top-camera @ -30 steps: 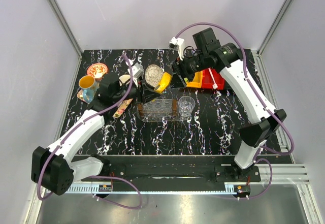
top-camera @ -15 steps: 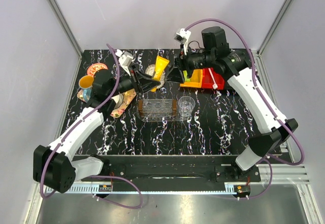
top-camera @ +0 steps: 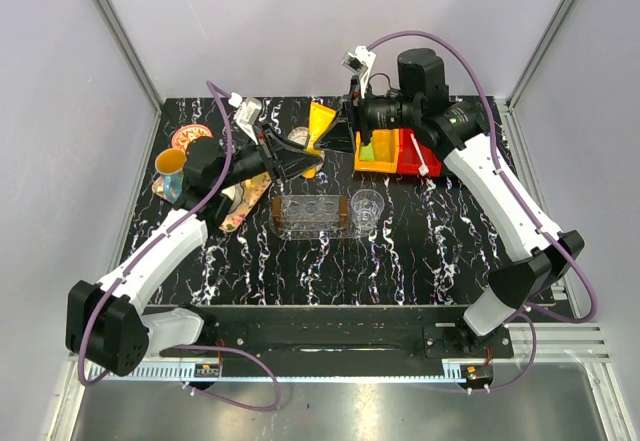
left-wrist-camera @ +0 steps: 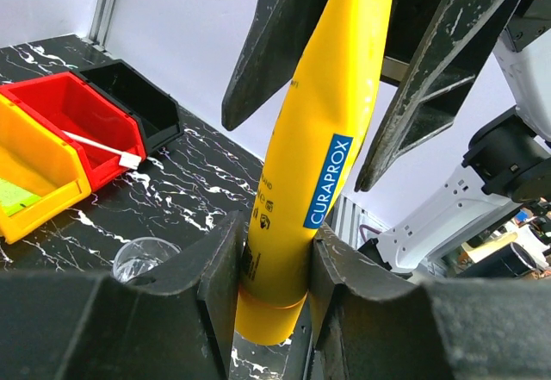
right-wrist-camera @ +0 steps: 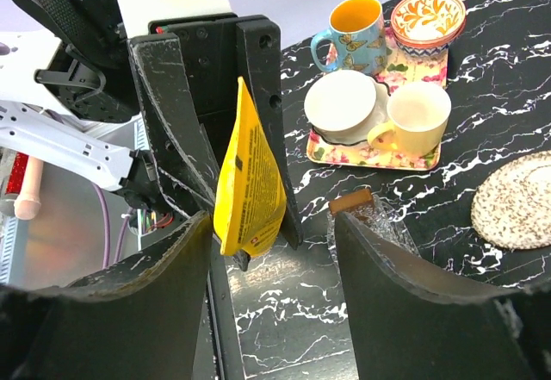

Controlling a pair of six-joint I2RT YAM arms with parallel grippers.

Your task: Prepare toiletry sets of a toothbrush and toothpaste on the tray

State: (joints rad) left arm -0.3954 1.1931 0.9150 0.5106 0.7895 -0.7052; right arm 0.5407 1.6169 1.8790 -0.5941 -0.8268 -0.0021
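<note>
L gripper (left-wrist-camera: 277,255) clamps yellow toothpaste (left-wrist-camera: 323,130) near cap end, R gripper (right-wrist-camera: 274,225) open astride it; tube's light, squashy, prob slick, so pinch flat faces

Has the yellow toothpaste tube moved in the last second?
Yes. Held in the left gripper, the yellow toothpaste tube has travelled away from the clear tray, toward the far edge of the table.

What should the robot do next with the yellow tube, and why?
Probably close the right gripper on the tube. The left gripper pinches one end, and the right gripper's open fingers stand on either side of the other end, so this looks like a handover.
</note>
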